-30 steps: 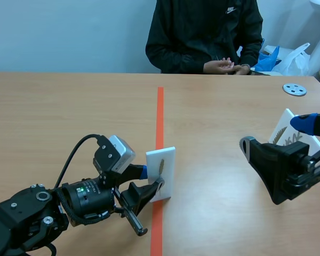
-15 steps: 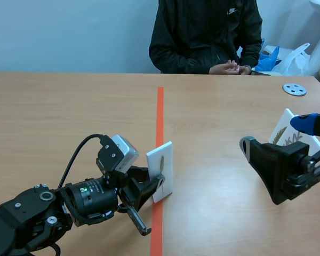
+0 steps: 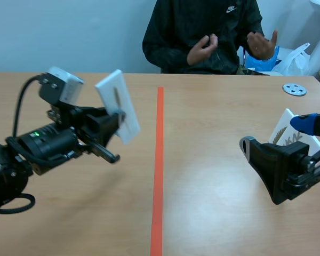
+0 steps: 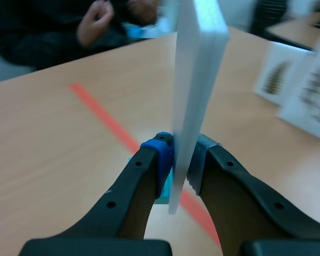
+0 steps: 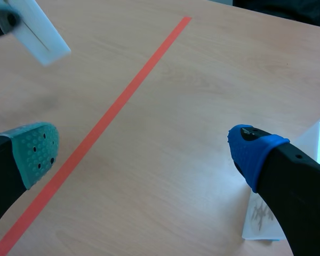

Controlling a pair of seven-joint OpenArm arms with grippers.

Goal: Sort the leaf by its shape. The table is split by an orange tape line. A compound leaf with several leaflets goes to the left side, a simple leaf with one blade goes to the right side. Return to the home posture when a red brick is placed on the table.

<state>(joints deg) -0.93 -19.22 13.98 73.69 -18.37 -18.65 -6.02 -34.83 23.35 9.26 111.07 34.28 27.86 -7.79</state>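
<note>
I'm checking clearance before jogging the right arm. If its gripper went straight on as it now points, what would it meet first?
Probably the bare table near the orange tape line; nothing stands ahead of the right gripper. The white card in the left gripper seems off to one side; depth unclear.

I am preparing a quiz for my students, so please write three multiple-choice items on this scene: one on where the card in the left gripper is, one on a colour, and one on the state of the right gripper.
1. Where is the card that the left gripper holds?
A. In the air, left of the line
B. Flat on the line
C. Right of the line

2. What colour is the line?
A. Blue
B. Orange
C. Green

3. How is the right gripper?
A. Shut on a card
B. Open
C. Shut on nothing

Key: 1 A, the scene view shows it lifted, left of the line. 2 B, the line is orange. 3 B, its pads stand far apart with nothing between them.
</note>
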